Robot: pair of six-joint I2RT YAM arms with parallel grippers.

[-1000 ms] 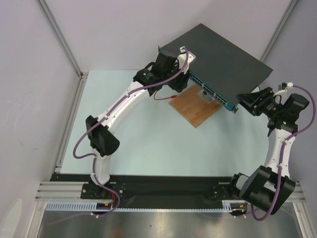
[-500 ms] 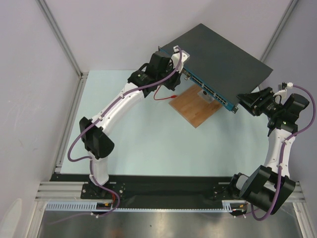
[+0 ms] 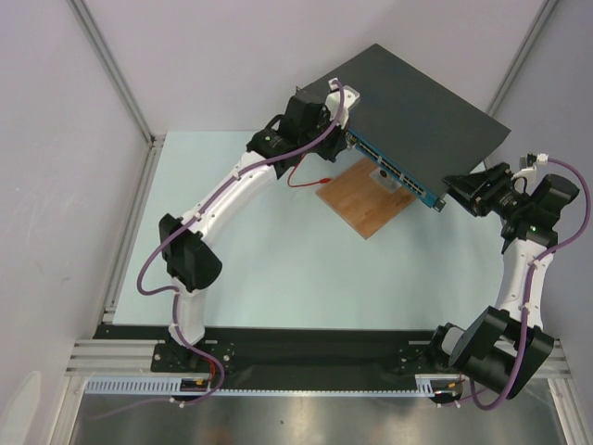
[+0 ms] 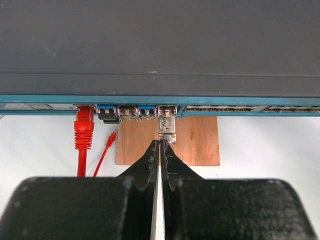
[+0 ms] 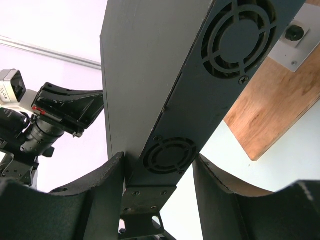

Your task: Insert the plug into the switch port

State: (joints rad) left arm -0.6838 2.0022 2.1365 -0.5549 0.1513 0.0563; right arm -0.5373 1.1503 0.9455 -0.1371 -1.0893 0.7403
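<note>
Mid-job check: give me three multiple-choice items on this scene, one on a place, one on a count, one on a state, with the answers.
1. Where is the wooden board?
A) on top of the switch
B) below the switch's port edge
C) beside the left arm's base
2. How many fan grilles show on the switch's end?
A) one
B) four
C) two
3. How does the left pincer stand?
A) shut
B) wide open
C) out of view
Answers:
1 B, it sticks out from under the blue edge.
2 C, the right wrist view shows two round grilles.
3 A, its fingers meet below the ports.
</note>
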